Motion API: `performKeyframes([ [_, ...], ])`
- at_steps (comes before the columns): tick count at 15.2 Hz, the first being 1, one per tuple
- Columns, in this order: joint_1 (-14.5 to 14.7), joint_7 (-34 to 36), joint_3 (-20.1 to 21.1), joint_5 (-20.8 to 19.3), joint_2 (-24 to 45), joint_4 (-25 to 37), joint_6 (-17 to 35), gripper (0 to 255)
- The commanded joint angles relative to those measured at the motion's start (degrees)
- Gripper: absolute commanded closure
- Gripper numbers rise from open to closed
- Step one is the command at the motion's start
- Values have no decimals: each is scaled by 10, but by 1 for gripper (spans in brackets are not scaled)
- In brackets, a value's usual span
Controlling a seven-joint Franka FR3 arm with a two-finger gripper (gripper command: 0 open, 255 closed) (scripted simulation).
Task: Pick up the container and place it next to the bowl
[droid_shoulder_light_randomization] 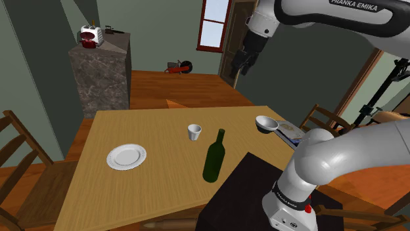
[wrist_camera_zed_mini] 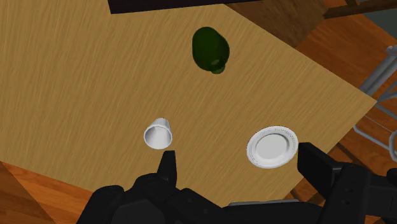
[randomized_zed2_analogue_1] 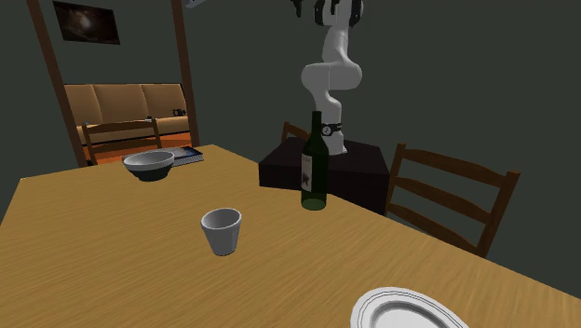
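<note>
The hand (wrist_camera_zed_mini: 236,153) is hanging wide open high over the bench (wrist_camera_zed_mini: 76,76); dropping off-centre onto the small cup (wrist_camera_zed_mini: 158,134) could be tipping it toward the bottle (wrist_camera_zed_mini: 210,49)

I am set up in a home, in a dining room that opens onto a living room. A wooden dining table (droid_shoulder_light_randomization: 151,184) stands before me with slat-backed wooden chairs (randomized_zed2_analogue_1: 447,200) around it. On it are a white plate (droid_shoulder_light_randomization: 126,156), a green wine bottle (droid_shoulder_light_randomization: 213,157) and a bowl (randomized_zed2_analogue_1: 149,165). Beyond it, a tan sofa (randomized_zed2_analogue_1: 121,102) sits below a framed picture (randomized_zed2_analogue_1: 86,21). The floor (droid_shoulder_light_randomization: 177,88) is wooden, a red-framed window (droid_shoulder_light_randomization: 213,26) is in one wall, and a stone counter (droid_shoulder_light_randomization: 102,72) carries a small kitchen appliance (droid_shoulder_light_randomization: 90,36)
</note>
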Motion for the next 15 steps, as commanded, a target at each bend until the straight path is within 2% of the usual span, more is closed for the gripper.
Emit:
performKeyframes([
  [1, 0, 0, 0, 0, 0, 0, 0, 0],
  [8, -6, -4, -7, -14, 97, -38, 113, 0],
  [15, -14, -5, -14, -27, 220, -41, 219, 0],
])
